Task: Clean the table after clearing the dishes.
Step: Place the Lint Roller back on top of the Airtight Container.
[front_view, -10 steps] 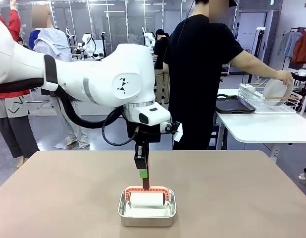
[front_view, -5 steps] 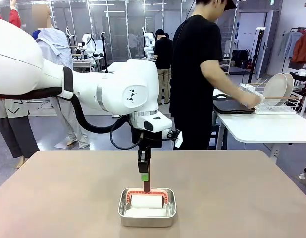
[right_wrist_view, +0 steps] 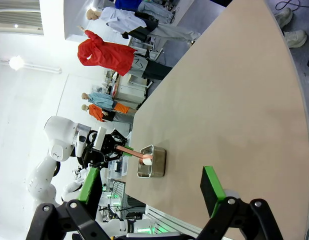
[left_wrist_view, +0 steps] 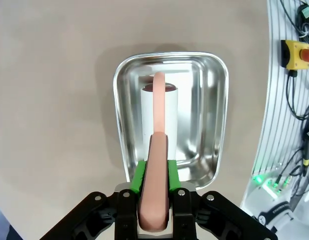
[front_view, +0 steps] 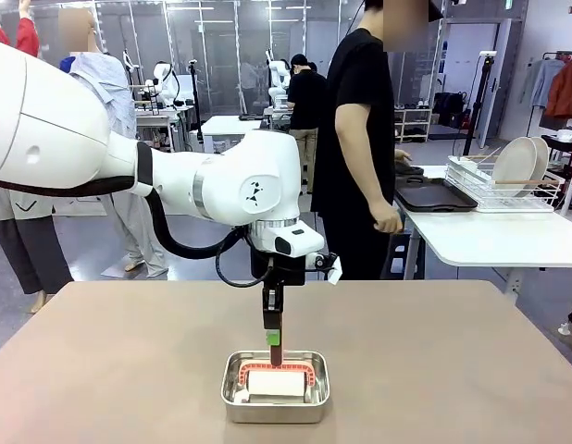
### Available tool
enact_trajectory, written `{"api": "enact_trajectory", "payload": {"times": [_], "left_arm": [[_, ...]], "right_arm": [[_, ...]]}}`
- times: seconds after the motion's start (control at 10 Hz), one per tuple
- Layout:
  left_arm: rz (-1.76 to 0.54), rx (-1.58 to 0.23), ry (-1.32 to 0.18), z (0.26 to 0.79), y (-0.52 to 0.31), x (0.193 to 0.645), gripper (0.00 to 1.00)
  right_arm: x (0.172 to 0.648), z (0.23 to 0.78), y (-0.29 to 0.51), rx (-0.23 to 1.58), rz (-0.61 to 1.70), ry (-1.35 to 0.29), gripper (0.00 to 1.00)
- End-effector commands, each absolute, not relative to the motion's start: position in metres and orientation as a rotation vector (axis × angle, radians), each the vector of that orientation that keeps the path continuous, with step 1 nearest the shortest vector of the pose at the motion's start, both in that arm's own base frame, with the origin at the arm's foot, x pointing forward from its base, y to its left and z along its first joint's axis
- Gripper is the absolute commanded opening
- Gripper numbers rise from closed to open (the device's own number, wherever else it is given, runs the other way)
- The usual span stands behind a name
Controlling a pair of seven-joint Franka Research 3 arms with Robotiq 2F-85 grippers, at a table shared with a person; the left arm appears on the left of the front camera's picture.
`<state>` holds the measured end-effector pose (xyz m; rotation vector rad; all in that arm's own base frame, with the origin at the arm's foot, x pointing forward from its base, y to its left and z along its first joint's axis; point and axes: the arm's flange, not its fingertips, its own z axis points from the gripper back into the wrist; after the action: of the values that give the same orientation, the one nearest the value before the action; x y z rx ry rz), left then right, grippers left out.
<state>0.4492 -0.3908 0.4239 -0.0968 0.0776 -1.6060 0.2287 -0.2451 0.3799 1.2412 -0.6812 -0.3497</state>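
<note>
Now the left gripper (front_view: 274, 344) hangs over the beige surface (front_view: 101, 370), its fingers (left_wrist_view: 138, 172) pinching the pink handle (left_wrist_view: 157, 165) of a lint roller (front_view: 277, 381) whose white roll sits inside the small steel pan (front_view: 314, 398). The clearing part looks done: over to the right, the person (front_view: 360, 157) stands at the white side table (front_view: 508, 236), where a dark tray (front_view: 434, 196) and white plates (front_view: 517, 162) rest at the wire rack (front_view: 494, 190). And the cleaning is ending. Next the roller needs letting go, to stay in the pan. The right gripper (right_wrist_view: 149, 192) waits with fingers spread, empty.
</note>
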Motion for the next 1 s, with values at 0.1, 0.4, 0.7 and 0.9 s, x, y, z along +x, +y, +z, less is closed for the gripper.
{"api": "enact_trajectory", "payload": {"times": [0.1,0.4,0.7,0.9], "left_arm": [[-1.583,-0.054,0.061,0.419,-0.396,0.46,0.21],[-1.577,-0.039,0.06,0.414,-0.394,0.467,0.35],[-1.57,-0.048,0.058,0.416,-0.391,0.468,0.91],[-1.576,-0.046,0.049,0.421,-0.388,0.467,1.0]], "right_arm": [[0.227,0.38,-0.239,1.249,-0.341,-0.698,1.0],[0.227,0.38,-0.239,1.249,-0.341,-0.698,1.0],[0.227,0.38,-0.239,1.249,-0.341,-0.698,1.0],[0.227,0.38,-0.239,1.249,-0.341,-0.698,1.0]]}}
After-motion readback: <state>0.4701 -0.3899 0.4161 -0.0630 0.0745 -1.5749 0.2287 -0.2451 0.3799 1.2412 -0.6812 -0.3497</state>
